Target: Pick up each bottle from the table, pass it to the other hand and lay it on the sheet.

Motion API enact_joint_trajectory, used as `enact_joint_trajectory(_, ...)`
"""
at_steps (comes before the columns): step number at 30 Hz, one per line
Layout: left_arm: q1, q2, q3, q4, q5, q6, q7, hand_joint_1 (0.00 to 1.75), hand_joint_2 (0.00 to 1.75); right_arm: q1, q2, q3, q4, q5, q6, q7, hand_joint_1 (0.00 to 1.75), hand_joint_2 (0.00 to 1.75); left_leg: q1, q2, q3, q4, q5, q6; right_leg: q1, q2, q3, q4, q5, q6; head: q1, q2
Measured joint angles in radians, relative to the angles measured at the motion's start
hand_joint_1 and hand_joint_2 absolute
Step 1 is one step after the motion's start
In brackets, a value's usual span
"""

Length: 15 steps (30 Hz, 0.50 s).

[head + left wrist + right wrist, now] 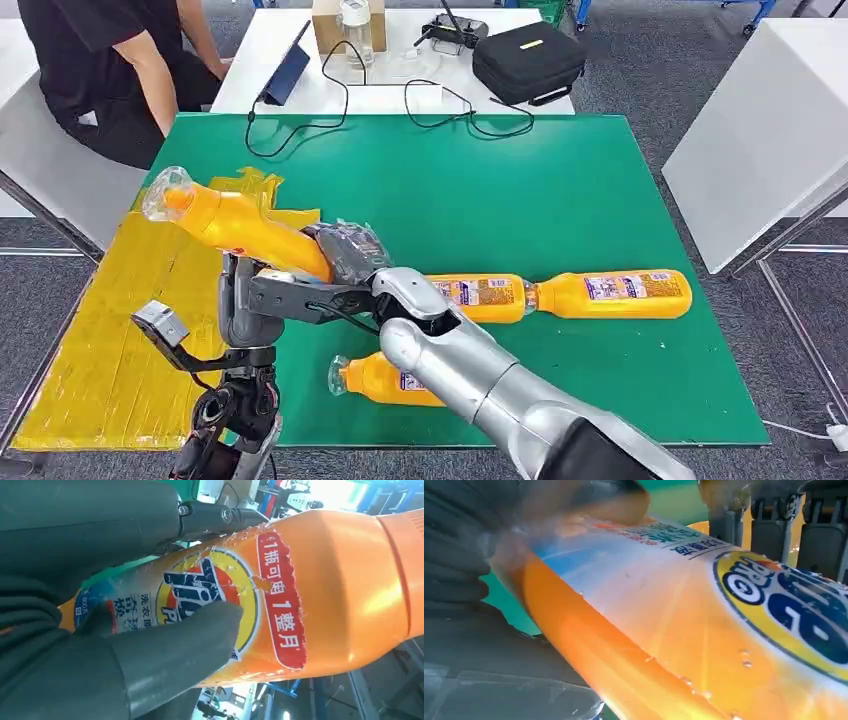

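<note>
Green table with yellow sheet, bare of bottles. Left hand and right hand both grasp the raised bottle mid-handover; three bottles lie on the table, awaiting transfer.

held bottle base hidden by robot hands, lowest bottle half behind arm

Black case, seated person.

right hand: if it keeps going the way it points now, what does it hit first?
It points left. The right hand already meets the raised orange bottle, which the left hand also grips. Beyond lies the yellow sheet, probably below that line; depth is unclear.
</note>
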State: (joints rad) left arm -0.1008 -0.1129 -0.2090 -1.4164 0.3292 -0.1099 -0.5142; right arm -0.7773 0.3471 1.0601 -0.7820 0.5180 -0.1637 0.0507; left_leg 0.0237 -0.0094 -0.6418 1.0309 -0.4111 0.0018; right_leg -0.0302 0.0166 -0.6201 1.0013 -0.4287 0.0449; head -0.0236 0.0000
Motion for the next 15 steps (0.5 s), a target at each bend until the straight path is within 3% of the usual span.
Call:
enact_joint_trajectory(3,0.0,0.0,0.0,-0.002,-0.001,0.002,0.0,0.0,0.0,0.003,0.0,-0.001,-0.003,0.0,0.0,-0.003,1.57,1.75,0.0,0.0,0.0,0.0,0.0,0.0,0.0,0.0,0.0,0.0,0.0,0.0,0.0,0.0)
enact_joint_trajectory(4,0.0,0.0,0.0,-0.002,-0.002,0.003,0.0,0.0,1.75,0.004,0.0,-0.001,-0.004,0.0,0.0,-0.003,1.57,1.75,0.0,0.0,0.0,0.0,0.0,0.0,0.0,0.0,0.0,0.0,0.0,0.0,0.0,0.0)
enact_joint_trajectory(15,-0.005,0.0,0.002,-0.009,-0.013,0.014,0.016,0.0,1.75,0.005,0.0,-0.002,-0.006,0.0,0.002,-0.006,1.59,1.75,0.0,0.0,0.0,0.0,0.0,0.0,0.0,0.0,0.0,0.0,0.0,0.0,0.0,0.0)
